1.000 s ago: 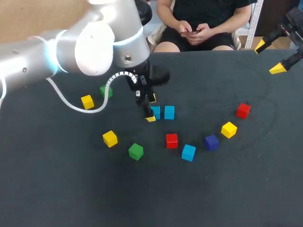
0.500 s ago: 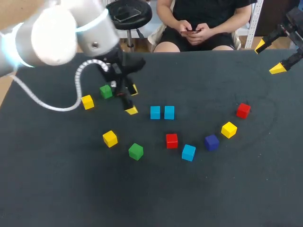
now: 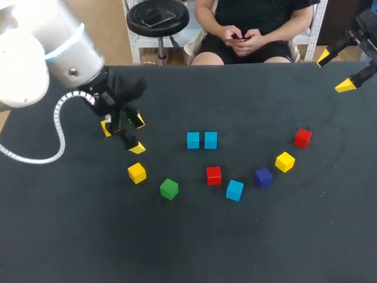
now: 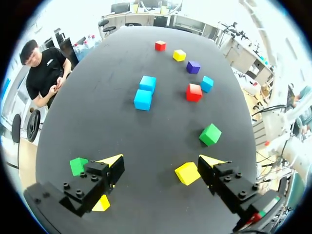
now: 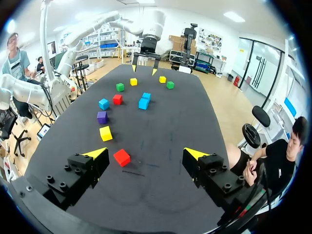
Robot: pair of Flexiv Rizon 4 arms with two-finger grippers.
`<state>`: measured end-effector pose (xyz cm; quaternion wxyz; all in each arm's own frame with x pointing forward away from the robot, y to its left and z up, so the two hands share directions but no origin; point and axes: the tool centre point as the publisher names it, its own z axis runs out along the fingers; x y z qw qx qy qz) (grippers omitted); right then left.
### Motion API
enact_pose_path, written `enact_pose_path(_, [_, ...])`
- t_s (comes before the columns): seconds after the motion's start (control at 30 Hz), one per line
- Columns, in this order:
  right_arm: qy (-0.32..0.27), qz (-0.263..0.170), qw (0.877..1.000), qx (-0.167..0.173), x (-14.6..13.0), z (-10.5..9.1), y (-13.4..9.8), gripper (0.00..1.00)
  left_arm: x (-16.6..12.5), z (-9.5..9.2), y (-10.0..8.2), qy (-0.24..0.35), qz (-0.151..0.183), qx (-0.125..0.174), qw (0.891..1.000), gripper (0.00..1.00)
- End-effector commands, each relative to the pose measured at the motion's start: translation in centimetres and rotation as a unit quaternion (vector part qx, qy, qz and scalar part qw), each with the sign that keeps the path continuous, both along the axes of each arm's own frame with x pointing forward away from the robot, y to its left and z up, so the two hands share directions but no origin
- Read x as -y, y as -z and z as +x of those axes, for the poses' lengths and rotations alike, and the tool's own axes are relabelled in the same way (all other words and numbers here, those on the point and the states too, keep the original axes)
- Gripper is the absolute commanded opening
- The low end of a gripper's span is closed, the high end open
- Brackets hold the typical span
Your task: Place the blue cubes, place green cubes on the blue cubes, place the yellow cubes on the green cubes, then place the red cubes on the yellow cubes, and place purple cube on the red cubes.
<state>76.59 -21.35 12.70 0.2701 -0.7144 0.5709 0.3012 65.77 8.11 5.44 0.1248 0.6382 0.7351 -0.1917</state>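
My left gripper (image 4: 162, 161) hangs wide open, empty. The green cube (image 4: 77, 165) sits just outside one finger; it looks light and rigid, so I'd pinch opposite flat faces.

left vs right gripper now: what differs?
Left gripper sits over the table's left side among the cubes; right gripper is off at the far right corner. Left has a yellow cube and a green cube near its fingers; right's nearest, a red cube, lies well apart. Both open, empty.

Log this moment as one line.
left tool open, empty | right tool open, empty | two blue cubes side by side | nothing stacked
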Motion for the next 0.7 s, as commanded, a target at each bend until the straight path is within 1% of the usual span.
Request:
enact_pose_path(0.03, [-0.001,0.001,1.0,0.0,0.0,0.0,0.0,1.0,-0.8,-0.7,-0.3,-0.011,-0.043,0.017,0.999,1.0])
enact_pose_path(0.07, [-0.001,0.001,1.0,0.0,0.0,0.0,0.0,1.0,-1.1,-0.8,-0.5,-0.014,-0.055,0.019,0.998,1.0])
enact_pose_path(0.1, [-0.001,0.001,1.0,0.0,0.0,0.0,0.0,1.0,-1.2,-0.8,-0.6,-0.015,-0.044,0.02,0.999,1.0])
enact_pose_path(0.13, [-0.001,0.001,1.0,0.0,0.0,0.0,0.0,1.0,-1.2,-0.8,-0.8,-0.013,-0.044,0.021,0.999,1.0])
enact_pose_path(0.17, [-0.001,0.001,1.0,0.0,0.0,0.0,0.0,1.0,-1.4,-0.8,-1.0,-0.013,-0.049,0.023,0.998,1.0])
enact_pose_path(0.23, [-0.001,0.001,1.0,0.0,0.0,0.0,0.0,1.0,-1.7,-0.7,-1.2,-0.014,-0.047,0.025,0.998,1.0])
enact_pose_path(0.27, [-0.001,0.001,1.0,0.0,0.0,0.0,0.0,1.0,-1.9,-0.7,-1.3,-0.017,-0.055,0.027,0.998,1.0])
enact_pose_path(0.33, [-0.001,0.001,1.0,0.0,0.0,0.0,0.0,1.0,-2.4,-0.8,-1.5,-0.022,-0.054,0.024,0.998,1.0])
enact_pose_path(0.37, [-0.001,0.001,1.0,0.0,0.0,0.0,0.0,1.0,-2.7,-0.9,-1.6,-0.024,-0.065,0.026,0.997,1.0])
enact_pose_path(0.4, [-0.001,0.001,1.0,0.0,0.0,0.0,0.0,1.0,-3.0,-0.9,-1.6,-0.025,-0.065,0.024,0.997,1.0])
enact_pose_path(0.47, [-0.001,0.001,1.0,0.0,0.0,0.0,0.0,1.0,-3.6,-1.0,-1.6,-0.023,-0.079,0.024,0.996,1.0])
enact_pose_path(0.53, [-0.001,0.001,1.0,0.0,0.0,0.0,0.0,1.0,-4.0,-1.0,-1.4,-0.02,-0.072,0.01,0.997,1.0])
enact_pose_path(0.57, [-0.001,0.001,1.0,0.0,0.0,0.0,0.0,1.0,-4.2,-1.1,-1.3,-0.015,-0.086,0.003,0.996,1.0])
enact_pose_path(0.6, [-0.001,0.001,1.0,0.0,0.0,0.0,0.0,1.0,-4.5,-1.0,-1.3,-0.013,-0.088,-0.004,0.996,1.0])
enact_pose_path(0.63, [-0.001,0.001,1.0,0.0,0.0,0.0,0.0,1.0,-4.7,-1.0,-1.2,-0.013,-0.083,-0.001,0.997,1.0])
enact_pose_path(0.67, [-0.001,0.001,1.0,0.0,0.0,0.0,0.0,1.0,-5.0,-1.1,-1.3,-0.008,-0.095,-0.002,0.995,1.0])
enact_pose_path(0.7, [-0.001,0.001,1.0,0.0,0.0,0.0,0.0,1.0,-5.2,-1.0,-1.3,-0.009,-0.09,-0.002,0.996,1.0])
